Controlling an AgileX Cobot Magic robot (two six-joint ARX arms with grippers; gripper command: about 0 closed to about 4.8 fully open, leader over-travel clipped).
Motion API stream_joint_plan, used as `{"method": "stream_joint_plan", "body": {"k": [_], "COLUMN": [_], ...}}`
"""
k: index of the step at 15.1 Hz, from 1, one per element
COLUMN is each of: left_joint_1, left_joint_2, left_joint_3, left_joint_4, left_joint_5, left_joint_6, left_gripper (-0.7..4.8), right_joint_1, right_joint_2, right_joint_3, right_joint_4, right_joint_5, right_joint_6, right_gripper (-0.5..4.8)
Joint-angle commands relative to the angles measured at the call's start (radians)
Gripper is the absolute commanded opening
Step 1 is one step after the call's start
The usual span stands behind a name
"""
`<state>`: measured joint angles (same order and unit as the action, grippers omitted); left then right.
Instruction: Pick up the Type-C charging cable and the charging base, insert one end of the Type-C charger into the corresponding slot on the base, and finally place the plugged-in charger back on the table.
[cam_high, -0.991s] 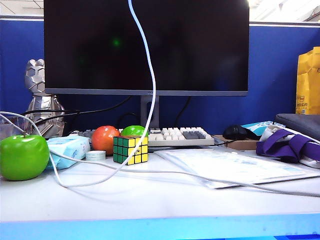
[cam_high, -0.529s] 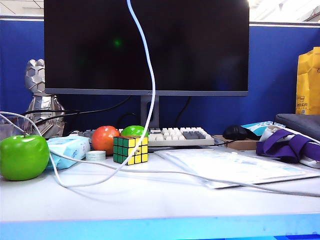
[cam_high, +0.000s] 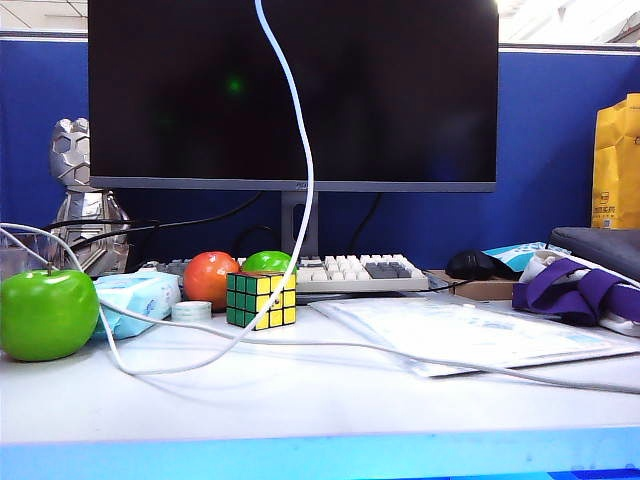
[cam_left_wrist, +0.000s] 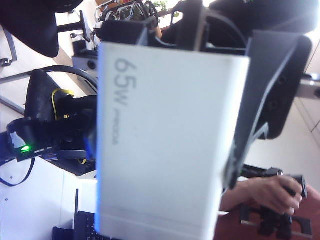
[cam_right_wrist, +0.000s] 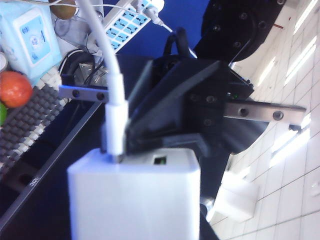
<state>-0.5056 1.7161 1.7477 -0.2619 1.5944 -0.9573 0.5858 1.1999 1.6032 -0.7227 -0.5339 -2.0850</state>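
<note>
The white charging base (cam_right_wrist: 135, 200) fills the near part of the right wrist view, and my right gripper is shut on it with its own fingers hidden. The Type-C charging cable (cam_right_wrist: 107, 65) ends in a white plug (cam_right_wrist: 116, 127) at the port in the base's top. My left gripper (cam_right_wrist: 120, 142) is shut around that plug. In the left wrist view the base (cam_left_wrist: 165, 140), marked 65W, blocks my left jaws, and a dark finger (cam_left_wrist: 265, 100) of the right gripper lies along its side. The cable (cam_high: 300, 150) hangs from above down onto the table (cam_high: 320, 400). Neither gripper shows in the exterior view.
Under the hanging cable stand a Rubik's cube (cam_high: 260, 299), a green apple (cam_high: 47, 314), a pale blue tissue pack (cam_high: 140, 295) and a red fruit (cam_high: 210, 278). Behind them are a keyboard (cam_high: 350, 272), a mouse (cam_high: 478, 264) and a monitor (cam_high: 290, 90). A plastic sleeve (cam_high: 460, 335) lies at the right.
</note>
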Motion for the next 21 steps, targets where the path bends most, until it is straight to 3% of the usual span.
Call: {"method": "stream_joint_plan", "body": {"k": [1, 8, 11, 13, 15, 21], "left_joint_1": [0.014, 0.035, 0.050, 0.055, 0.055, 0.084], "left_joint_2": [0.009, 0.009, 0.009, 0.010, 0.010, 0.010], "left_joint_3": [0.009, 0.009, 0.009, 0.009, 0.009, 0.008], "left_joint_4": [0.086, 0.084, 0.066, 0.034, -0.016, -0.256], "left_joint_5": [-0.105, -0.090, -0.142, -0.164, -0.191, -0.374], "left_joint_6": [0.008, 0.095, 0.189, 0.257, 0.304, 0.407], "left_gripper": [0.87, 0.89, 0.83, 0.79, 0.79, 0.75], "right_joint_1": [0.032, -0.030, -0.055, -0.074, -0.077, -0.076], "right_joint_2": [-0.009, -0.021, -0.014, -0.008, 0.002, 0.024], "right_joint_3": [-0.008, -0.008, -0.008, -0.008, -0.008, -0.008], "right_joint_4": [-0.141, -0.153, -0.156, -0.162, -0.167, -0.189], "right_joint_5": [-0.151, -0.043, 0.084, 0.171, 0.219, 0.243], "right_joint_6": [0.010, 0.022, 0.258, 0.488, 0.599, 0.908], "right_gripper": [-0.04, -0.04, -0.04, -0.04, -0.04, -0.04]}}
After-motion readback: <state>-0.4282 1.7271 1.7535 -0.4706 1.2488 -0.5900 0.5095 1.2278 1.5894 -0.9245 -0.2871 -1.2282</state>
